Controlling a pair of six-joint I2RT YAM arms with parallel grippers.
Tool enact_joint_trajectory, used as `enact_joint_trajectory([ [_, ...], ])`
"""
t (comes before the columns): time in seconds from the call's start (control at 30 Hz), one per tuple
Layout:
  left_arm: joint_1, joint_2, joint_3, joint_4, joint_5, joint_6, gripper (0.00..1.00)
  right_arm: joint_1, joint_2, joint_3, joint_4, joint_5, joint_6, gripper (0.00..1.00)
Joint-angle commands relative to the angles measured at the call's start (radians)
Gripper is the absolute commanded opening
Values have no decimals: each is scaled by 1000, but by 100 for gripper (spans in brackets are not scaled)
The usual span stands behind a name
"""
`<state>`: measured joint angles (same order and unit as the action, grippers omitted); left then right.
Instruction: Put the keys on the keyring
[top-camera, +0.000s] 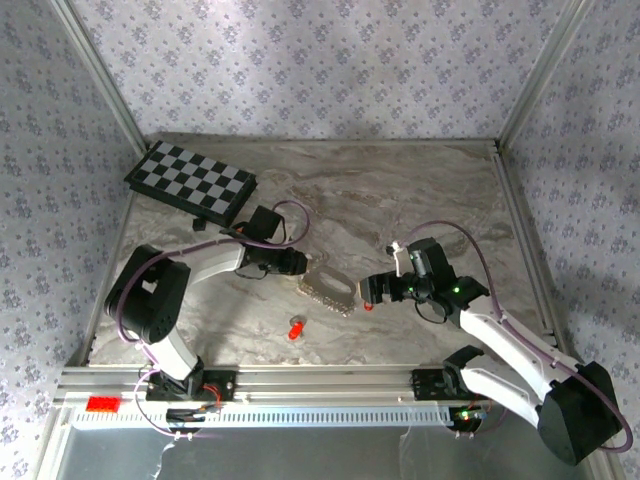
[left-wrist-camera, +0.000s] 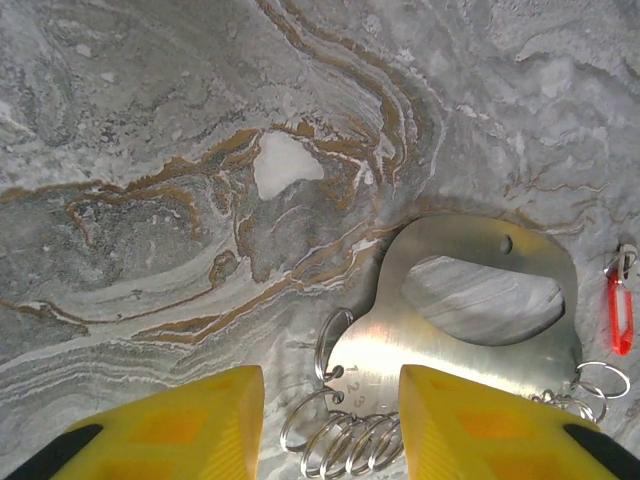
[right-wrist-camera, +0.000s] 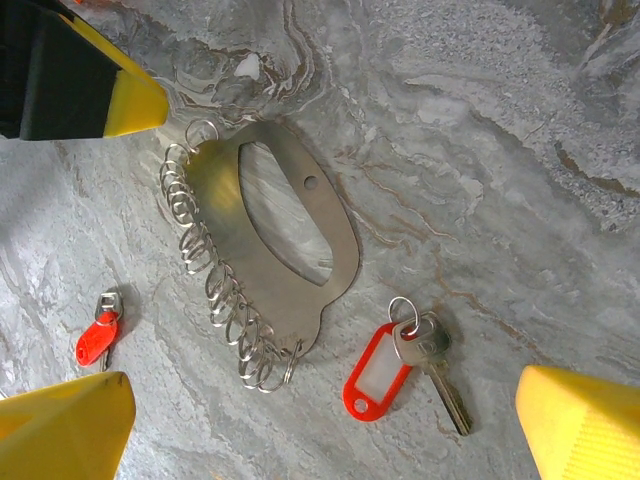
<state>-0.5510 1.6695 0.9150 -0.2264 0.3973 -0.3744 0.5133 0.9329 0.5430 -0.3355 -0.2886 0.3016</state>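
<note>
Right wrist view: no key threaded yet.
Both red-tagged silvery keys (right-wrist-camera: 422, 345) lie loose on the worktop beside silvery oblong metal keyring (right-wrist-camera: 285, 310); left gripper (left-wrist-camera: 330, 388) jaws apart astride its end, right gripper (right-wrist-camera: 325, 420) wide apart.

Illumination is bright, diffuse and overhead. Shadows on the desk (top-camera: 400, 190) are short and soft. In the left wrist view a glare patch whitens the near end of the keyring (left-wrist-camera: 440, 370); the yellow fingers (left-wrist-camera: 190, 425) at the frame edge appear slightly soft. The right wrist view is sharp.
</note>
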Motion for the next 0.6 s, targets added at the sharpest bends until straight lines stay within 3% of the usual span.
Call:
enact_joint_trajectory([
  [0.0, -8, 20, 30, 22, 18, 21, 40, 8, -6, 25, 1, 6, -23, 100],
  [0.57, -29, 49, 14, 43, 36, 24, 28, 9, 17, 19, 10, 21, -10, 100],
])
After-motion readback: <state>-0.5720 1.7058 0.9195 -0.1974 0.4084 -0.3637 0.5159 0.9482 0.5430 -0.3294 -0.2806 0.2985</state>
